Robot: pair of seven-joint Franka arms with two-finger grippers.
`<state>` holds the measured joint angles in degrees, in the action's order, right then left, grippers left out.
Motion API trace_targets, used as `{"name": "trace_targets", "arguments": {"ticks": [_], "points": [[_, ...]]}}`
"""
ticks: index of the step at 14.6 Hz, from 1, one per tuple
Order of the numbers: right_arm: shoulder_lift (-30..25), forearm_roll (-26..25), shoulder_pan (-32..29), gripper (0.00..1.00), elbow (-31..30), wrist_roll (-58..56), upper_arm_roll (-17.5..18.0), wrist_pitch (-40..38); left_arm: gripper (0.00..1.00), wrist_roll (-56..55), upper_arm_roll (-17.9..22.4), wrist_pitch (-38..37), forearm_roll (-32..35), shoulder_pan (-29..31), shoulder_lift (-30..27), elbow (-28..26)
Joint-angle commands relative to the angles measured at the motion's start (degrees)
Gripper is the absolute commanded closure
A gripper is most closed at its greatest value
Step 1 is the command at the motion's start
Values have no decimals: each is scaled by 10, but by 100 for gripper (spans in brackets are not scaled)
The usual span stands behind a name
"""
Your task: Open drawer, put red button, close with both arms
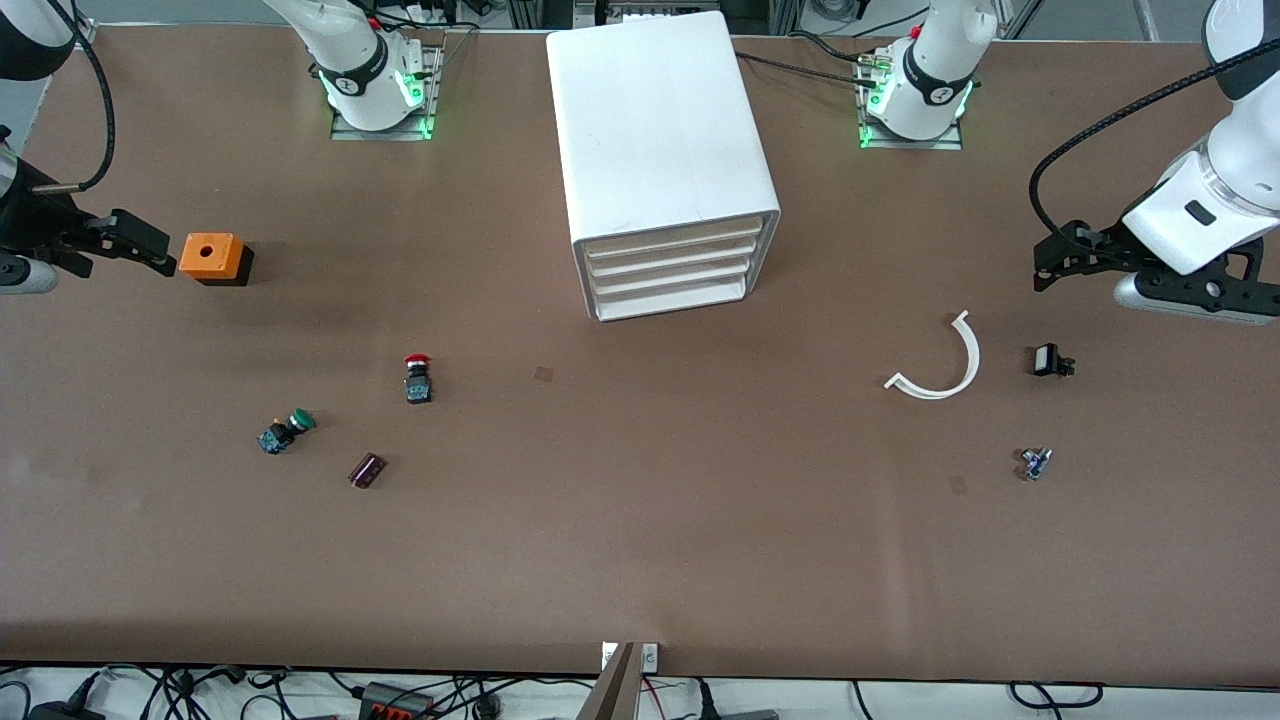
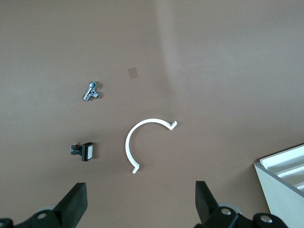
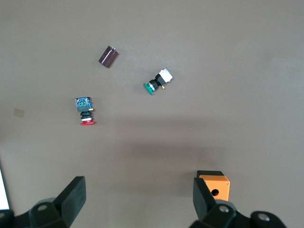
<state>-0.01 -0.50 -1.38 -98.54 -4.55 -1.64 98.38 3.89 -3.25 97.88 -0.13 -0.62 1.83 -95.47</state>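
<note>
The white cabinet [image 1: 660,140] stands mid-table between the two arm bases. All four drawers are shut, and the drawer [image 1: 672,238] on top sits flush with the rest. The red button [image 1: 418,377] lies on the table toward the right arm's end, nearer to the front camera than the cabinet; it also shows in the right wrist view [image 3: 85,113]. My right gripper [image 1: 150,250] hovers open and empty beside an orange box; its jaws stand wide apart [image 3: 140,199]. My left gripper [image 1: 1050,262] hovers open and empty over the left arm's end [image 2: 141,202].
An orange box [image 1: 212,257], a green button [image 1: 286,432] and a dark purple part [image 1: 367,470] lie near the red button. A white arc [image 1: 940,365], a black switch [image 1: 1050,360] and a small metal part [image 1: 1035,462] lie toward the left arm's end.
</note>
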Motion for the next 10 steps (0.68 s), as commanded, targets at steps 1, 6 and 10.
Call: {"name": "trace_targets", "arguments": {"ticks": [1, 6, 10], "points": [[-14, -9, -3, 0, -13, 6, 5, 1, 0, 8, 0, -16, 12, -2, 10, 21], [-12, -9, -4, 0, -13, 6, 5, 3, 0, 8, 0, -18, 12, -3, 10, 21], [8, -6, -3, 0, 2, -1, 6, 1, 0, 9, 0, -32, 9, -1, 13, 21]]}}
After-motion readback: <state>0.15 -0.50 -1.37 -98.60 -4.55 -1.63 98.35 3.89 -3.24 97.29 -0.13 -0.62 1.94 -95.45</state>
